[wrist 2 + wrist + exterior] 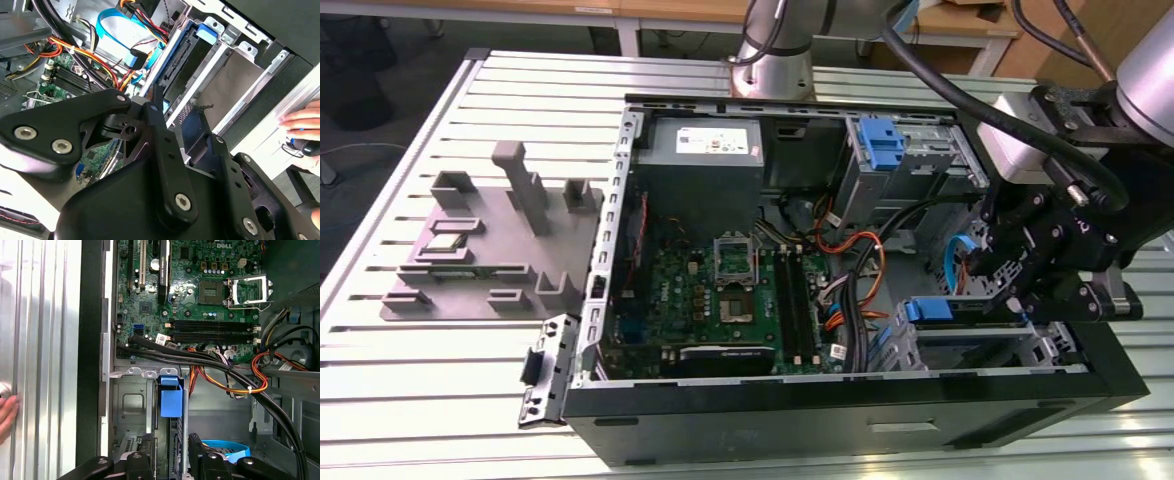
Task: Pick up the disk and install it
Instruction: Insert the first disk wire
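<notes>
Right of the green board [720, 300], the disk [941, 312] stands on edge in the case's drive bay. Its long axis runs toward the exterior view's right, with the blue tab end facing the board. We judge it dense, rigid and smooth-sided, best taken by its frame edges. The gripper [1003, 295] sits over it; we cannot tell whether it has hold.

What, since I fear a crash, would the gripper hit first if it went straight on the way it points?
Most likely the blue carrier seated in the metal drive cage, straight ahead of the gripper. Depth is hard to judge, so the gap left is unclear.
</notes>
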